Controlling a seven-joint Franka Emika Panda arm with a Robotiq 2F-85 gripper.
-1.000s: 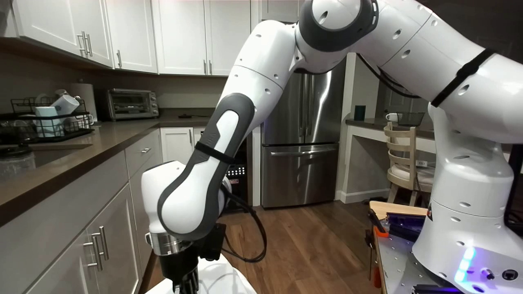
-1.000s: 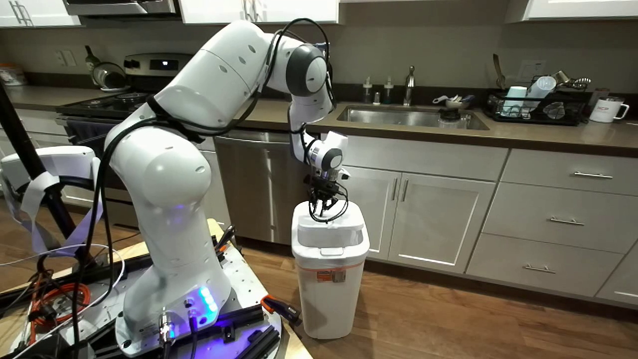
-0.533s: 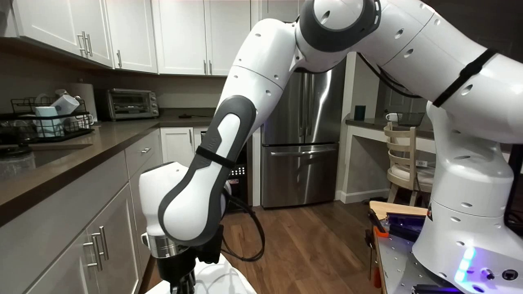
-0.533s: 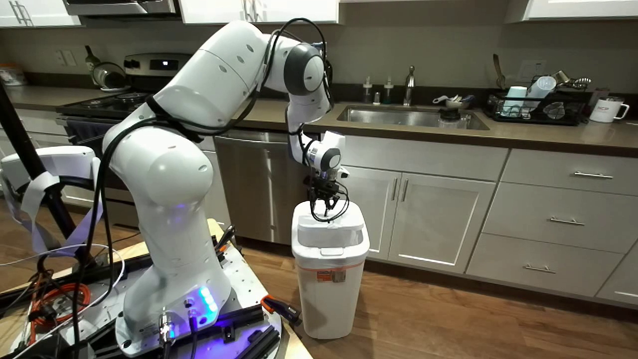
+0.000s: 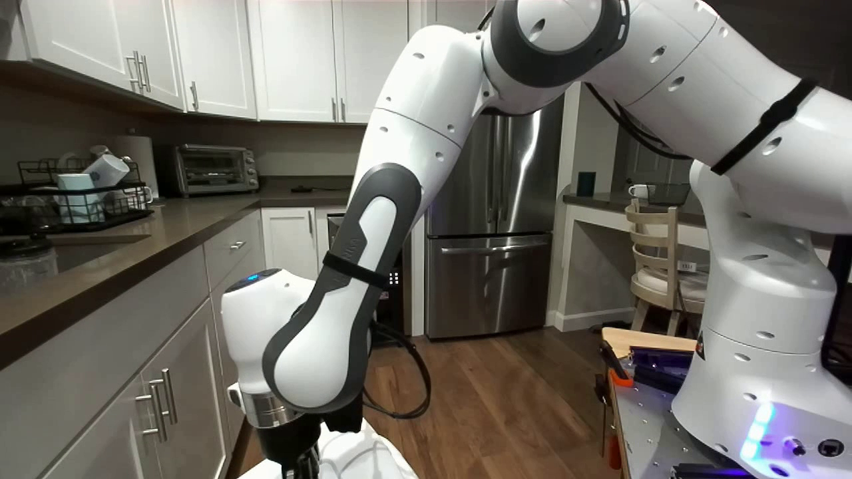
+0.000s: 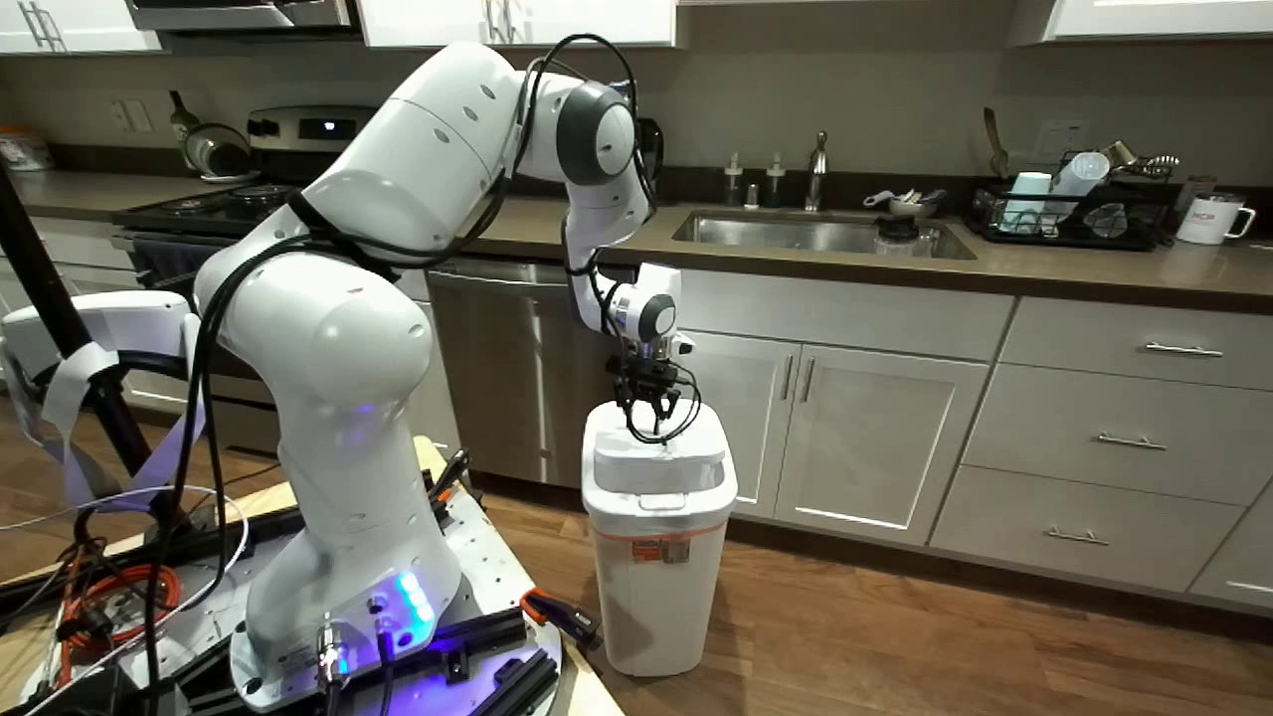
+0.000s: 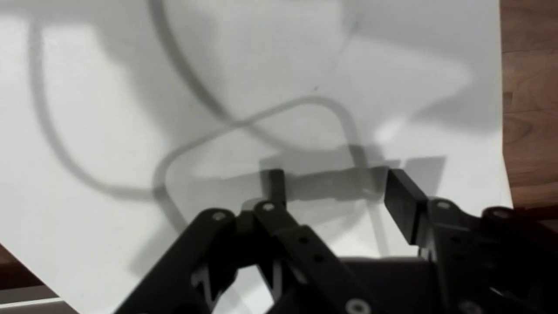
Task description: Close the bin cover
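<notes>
The white bin [image 6: 658, 597] stands on the floor in front of the sink cabinets. Its front opening shows in an exterior view. The white bin cover [image 6: 701, 430] is at the back of the opening, swung up and away from the front rim; its exact tilt is hard to tell. Part of its white surface [image 5: 373, 459] shows at the bottom of an exterior view. My gripper [image 6: 658, 416] points down over the cover. In the wrist view the gripper [image 7: 335, 187] is open and nothing is between its fingers. White plastic [image 7: 270, 65] with gripper and cable shadows fills that view. Contact is unclear.
White cabinets [image 6: 885, 438] and a dishwasher [image 6: 517, 378] stand behind the bin. The robot's metal table [image 6: 497, 577], with an orange-and-black tool [image 6: 562, 615] on its edge, is beside it. A cable loop [image 6: 686, 423] hangs around the gripper.
The arm has shifted slightly, with the wrist a little lower, and the hand has tilted slightly. The cable loop has moved a little. The bin and cover look unchanged.
</notes>
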